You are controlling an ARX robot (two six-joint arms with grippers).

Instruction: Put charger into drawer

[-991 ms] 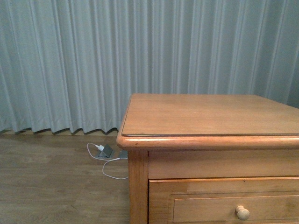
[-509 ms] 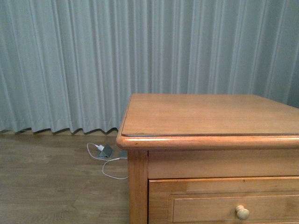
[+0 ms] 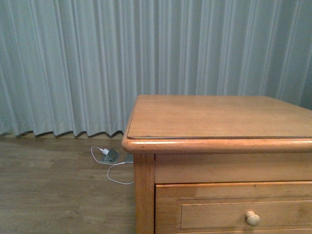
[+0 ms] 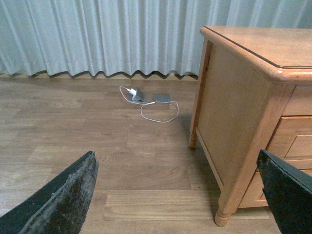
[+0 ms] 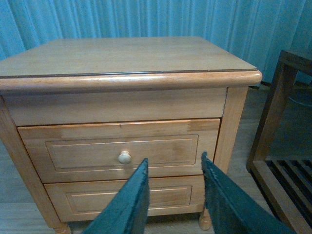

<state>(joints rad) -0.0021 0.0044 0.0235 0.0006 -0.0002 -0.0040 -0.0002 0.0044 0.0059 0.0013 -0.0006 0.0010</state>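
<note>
1. The left gripper (image 4: 178, 195) has its jaws spread wide and empty; the right gripper (image 5: 173, 195) has its jaws parted a little, also empty.
2. The drawer (image 5: 122, 148) is closed at the top of the cabinet (image 3: 219, 122).
3. The knob (image 5: 125, 157) is well ahead and to the left of the right gripper's fingertips.
4. No charger with a black cable shows in any view.
5. A white plug (image 4: 132, 91) with a thin cable lies on the floor beside the cabinet.

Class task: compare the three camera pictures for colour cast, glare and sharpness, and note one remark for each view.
Front view: soft and grainy, with a pale glare streak on the cabinet top's front edge. Left wrist view: even light, natural colours, gripper fingers blurred up close. Right wrist view: strong blue-green cast on the curtain, drawer fairly sharp.
</note>
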